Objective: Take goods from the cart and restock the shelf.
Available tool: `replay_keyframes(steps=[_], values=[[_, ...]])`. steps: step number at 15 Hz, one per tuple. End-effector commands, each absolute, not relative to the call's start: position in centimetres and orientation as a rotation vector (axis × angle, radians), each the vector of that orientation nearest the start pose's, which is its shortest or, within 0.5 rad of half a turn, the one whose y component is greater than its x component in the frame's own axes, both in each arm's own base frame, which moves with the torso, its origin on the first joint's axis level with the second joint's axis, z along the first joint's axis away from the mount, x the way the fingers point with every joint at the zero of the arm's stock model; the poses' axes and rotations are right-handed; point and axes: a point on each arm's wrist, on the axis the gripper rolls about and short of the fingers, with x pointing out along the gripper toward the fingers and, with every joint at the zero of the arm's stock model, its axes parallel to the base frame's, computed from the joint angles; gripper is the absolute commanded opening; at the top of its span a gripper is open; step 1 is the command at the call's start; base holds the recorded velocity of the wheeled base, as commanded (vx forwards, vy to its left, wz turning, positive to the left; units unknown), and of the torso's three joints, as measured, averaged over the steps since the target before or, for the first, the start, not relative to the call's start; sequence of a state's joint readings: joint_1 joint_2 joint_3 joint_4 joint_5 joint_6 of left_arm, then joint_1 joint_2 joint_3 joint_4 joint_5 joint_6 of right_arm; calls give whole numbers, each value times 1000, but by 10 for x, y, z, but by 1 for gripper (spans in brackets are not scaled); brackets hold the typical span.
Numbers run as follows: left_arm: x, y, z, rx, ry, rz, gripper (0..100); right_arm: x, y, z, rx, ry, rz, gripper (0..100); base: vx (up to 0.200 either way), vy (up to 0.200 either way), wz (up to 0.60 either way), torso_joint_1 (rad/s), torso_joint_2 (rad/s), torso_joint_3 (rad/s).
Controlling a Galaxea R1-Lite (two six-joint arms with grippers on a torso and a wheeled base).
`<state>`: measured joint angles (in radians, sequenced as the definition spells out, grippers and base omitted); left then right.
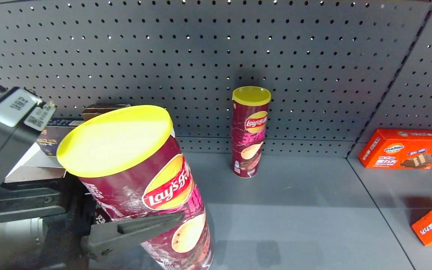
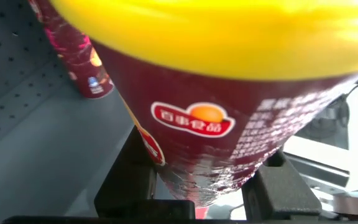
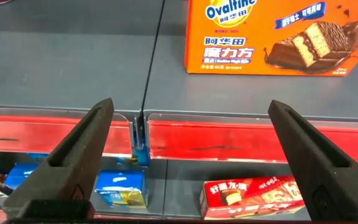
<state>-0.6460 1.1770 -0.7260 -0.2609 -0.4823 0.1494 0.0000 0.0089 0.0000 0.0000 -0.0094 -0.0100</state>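
Shelf (image 1: 294, 217) viewed downward from head; can (image 2: 216, 124) shared, very close, with left wrist; shelf front faced by right wrist.

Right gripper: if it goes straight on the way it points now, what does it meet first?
Most likely the red strip on the front edge of the shelf, straight ahead of the open right gripper. The orange box lies farther back on that shelf. Depth is unclear.

Left gripper (image 2: 205, 186) tight on crisp can (image 1: 133, 150); right gripper (image 3: 191, 109) jaws wide apart
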Motion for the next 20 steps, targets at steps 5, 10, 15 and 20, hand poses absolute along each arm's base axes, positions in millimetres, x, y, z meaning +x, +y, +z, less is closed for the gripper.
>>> replay_keyframes(steps=[5,10,15,20], values=[[134,-122,241,175,152,-1115,0,-20,-1,77,9,29,-61,100,0,0,0,0,0,0],[145,-132,234,175,191,-1156,0,-12,0,186,-6,-5,138,100,0,0,0,0,0,0],[145,-129,234,168,195,-1150,0,35,9,212,-86,114,288,100,0,0,0,0,0,0],[144,-128,238,163,179,-1152,0,100,39,248,-91,132,547,100,0,0,0,0,0,0]])
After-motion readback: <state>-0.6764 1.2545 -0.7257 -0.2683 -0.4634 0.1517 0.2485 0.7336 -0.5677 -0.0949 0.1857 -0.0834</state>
